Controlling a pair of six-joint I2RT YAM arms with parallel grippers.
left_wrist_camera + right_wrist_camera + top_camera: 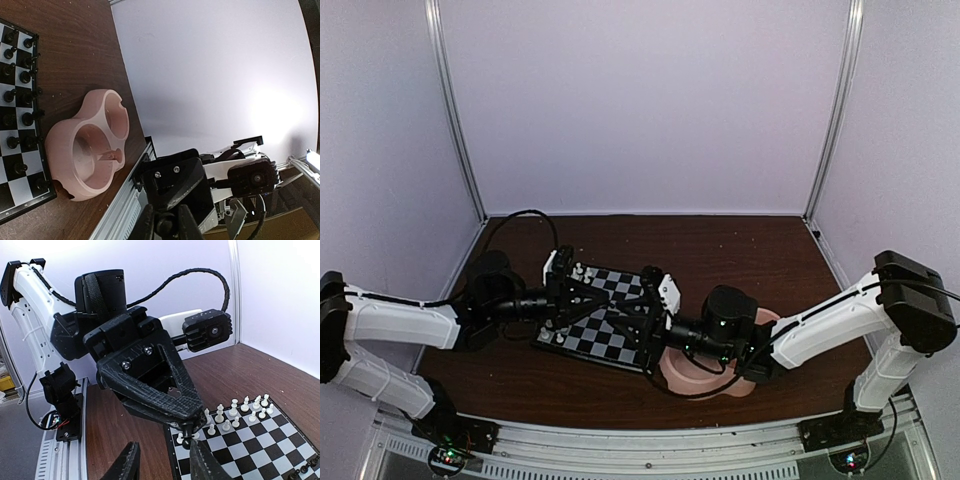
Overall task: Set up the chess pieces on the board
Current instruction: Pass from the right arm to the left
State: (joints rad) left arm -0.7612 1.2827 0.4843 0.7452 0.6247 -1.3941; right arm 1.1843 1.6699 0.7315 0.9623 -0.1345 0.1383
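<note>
Here, in the right wrist view, you face the left arm (pixel 30 300), which reaches in from the upper left. The left jaws point down and are clenched on one black chess piece (pixel 186 440), held at their very tip. That piece hangs over the middle of the board (pixel 250 450), away from the white chess pieces (pixel 235 412), which stand in two short rows along one edge. You cannot tell whether the held piece touches the board. The right jaws stand released at the bottom of this view, well apart, with the held piece between them and nearer the right-hand finger.

Next, in the left wrist view, the left jaws sit at the bottom edge with a small dark knob gripped between them. The right arm (pixel 250 177) looms just behind. At the left, the black chess pieces (pixel 22 77) fill two rows along the board's edge. A pink double-bowl dish (pixel 60 150) rests on the brown worktop (pixel 75 40) just beside that edge.

Finally, in the top view, both arms come in from opposite sides and meet over the board, which lies slightly turned at the middle of the worktop. The pink dish lies to the board's right, partly hidden under the right arm.
</note>
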